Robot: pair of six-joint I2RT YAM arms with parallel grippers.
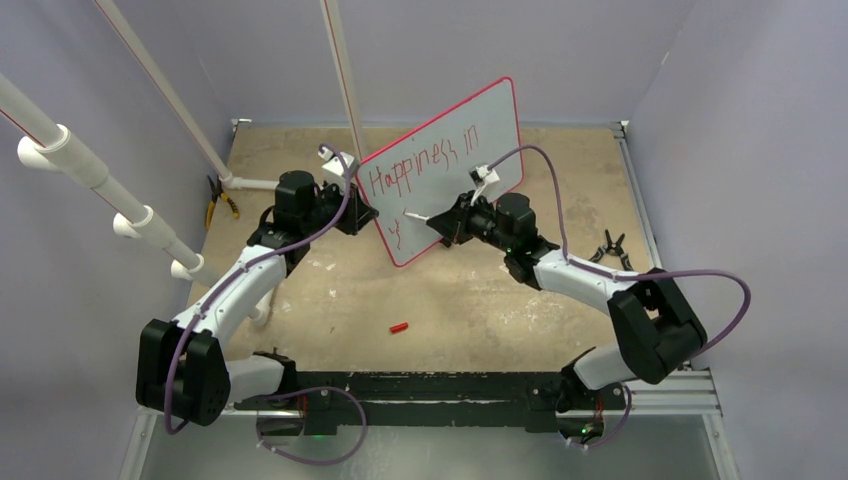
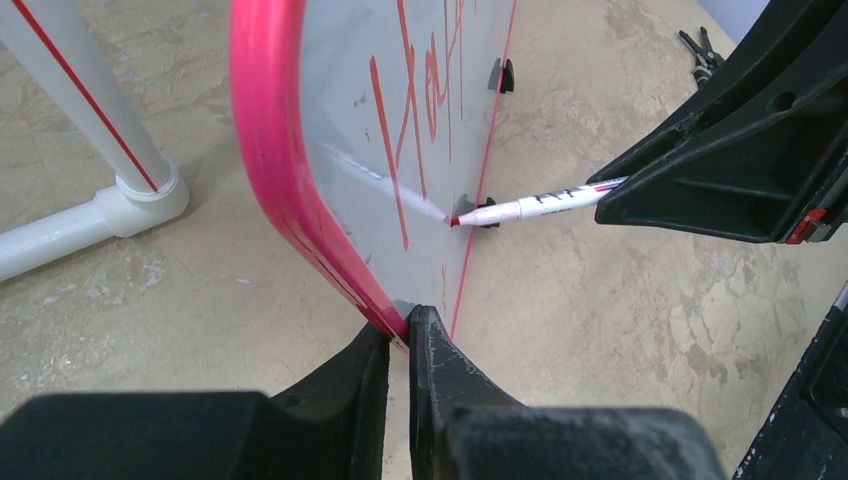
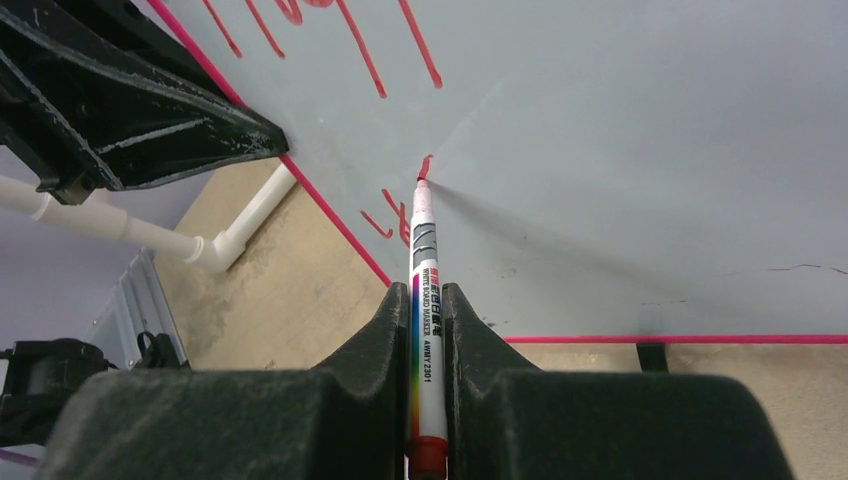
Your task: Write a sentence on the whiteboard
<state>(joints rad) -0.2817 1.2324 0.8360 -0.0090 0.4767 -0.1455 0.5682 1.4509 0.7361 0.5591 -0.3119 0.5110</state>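
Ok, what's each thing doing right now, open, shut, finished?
whiteboard: standing up, pinched at one edge.
sentence: unfinished, second line just begun.
marker: uncapped, tip touching the whiteboard.
left gripper: shut on the whiteboard.
right gripper: shut on the marker.
small red piece, maybe the cap: lying loose.

From my station both look alike: the left arm and right arm wear white shells between chunky black joint housings; a purple cable loops along each; the left gripper and right gripper are matte black moulded wedges, edges scuffed pale.
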